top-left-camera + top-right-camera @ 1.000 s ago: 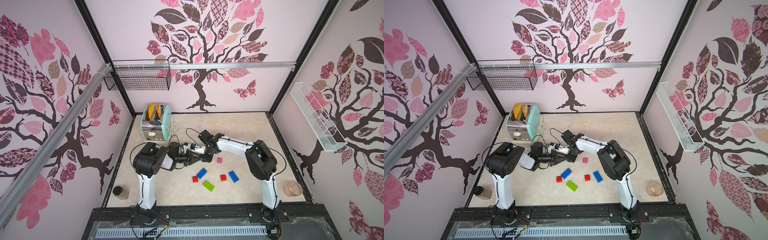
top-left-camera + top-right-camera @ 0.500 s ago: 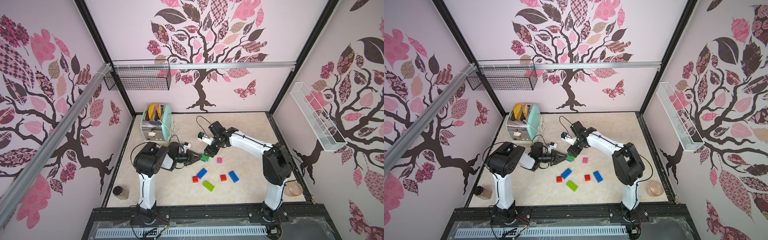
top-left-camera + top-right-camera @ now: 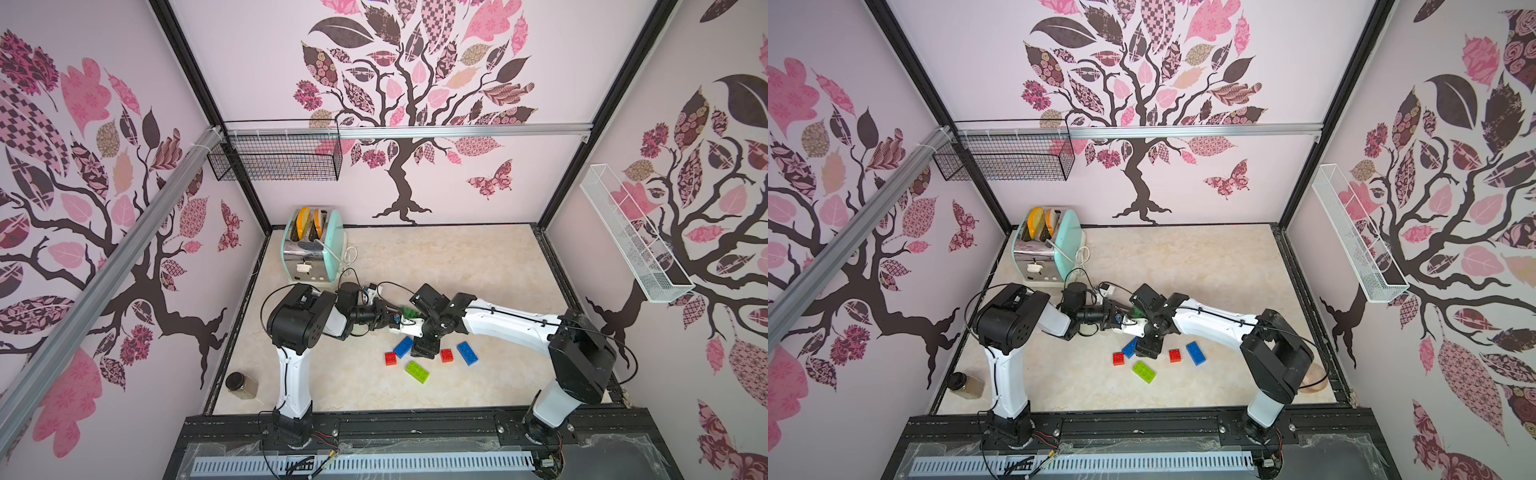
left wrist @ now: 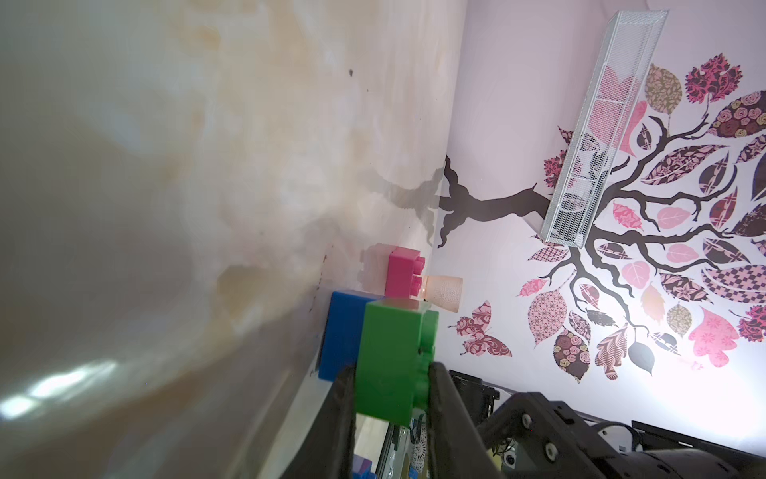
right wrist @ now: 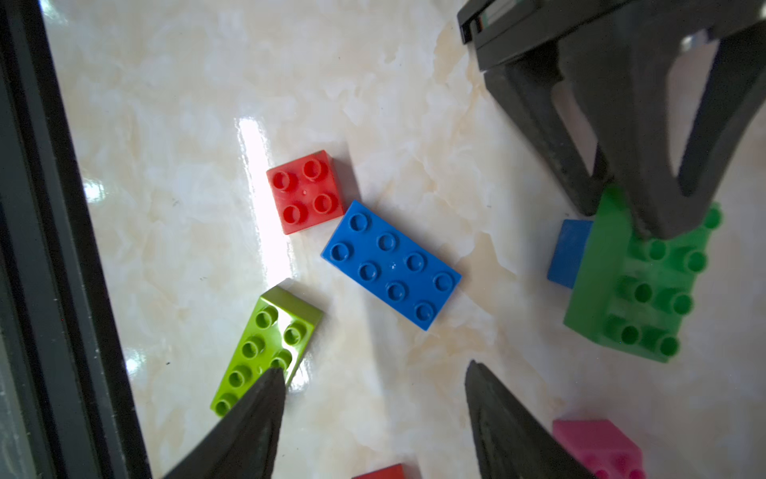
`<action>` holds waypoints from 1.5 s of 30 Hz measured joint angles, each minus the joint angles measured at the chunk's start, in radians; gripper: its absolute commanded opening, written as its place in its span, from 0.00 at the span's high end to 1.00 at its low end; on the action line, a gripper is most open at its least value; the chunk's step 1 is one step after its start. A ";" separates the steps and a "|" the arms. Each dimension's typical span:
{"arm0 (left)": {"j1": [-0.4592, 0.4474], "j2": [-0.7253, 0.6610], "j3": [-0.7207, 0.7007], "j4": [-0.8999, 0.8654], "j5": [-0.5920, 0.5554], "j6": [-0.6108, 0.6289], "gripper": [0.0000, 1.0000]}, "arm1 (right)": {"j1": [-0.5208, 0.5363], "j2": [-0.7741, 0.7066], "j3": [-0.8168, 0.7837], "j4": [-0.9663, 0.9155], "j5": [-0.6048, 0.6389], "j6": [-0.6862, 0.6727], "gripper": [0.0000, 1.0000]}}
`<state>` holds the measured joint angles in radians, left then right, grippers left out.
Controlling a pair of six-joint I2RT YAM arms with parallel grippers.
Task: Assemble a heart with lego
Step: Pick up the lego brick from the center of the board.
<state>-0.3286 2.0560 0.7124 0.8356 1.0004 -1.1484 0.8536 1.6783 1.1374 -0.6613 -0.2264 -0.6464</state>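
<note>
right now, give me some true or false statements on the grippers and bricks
The left gripper is shut on the dark green brick: true.
The right gripper holds the lime brick: false, it is open and empty; the lime brick lies on the table.
A small blue brick sits against the dark green brick: true.
The pink brick is stacked on a red one: false, it lies alone on the table.

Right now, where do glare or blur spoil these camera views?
Right wrist view: a white glare streak on the glossy table runs beside a red square brick onto the lime brick. Left wrist view: the near table is smeared, part of the wall is blown out white, yet the dark green brick is sharp. Both top views: evenly lit, wide-angle bending at the edges.
</note>
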 measured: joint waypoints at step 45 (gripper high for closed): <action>0.042 -0.002 -0.016 0.044 -0.001 -0.050 0.78 | 0.076 0.261 0.150 0.026 0.130 -0.251 0.58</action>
<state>-0.2863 2.0541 0.6960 0.8799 0.9997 -1.1984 0.9295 1.9388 1.2877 -0.6357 -0.0967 -0.8978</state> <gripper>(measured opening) 0.261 0.449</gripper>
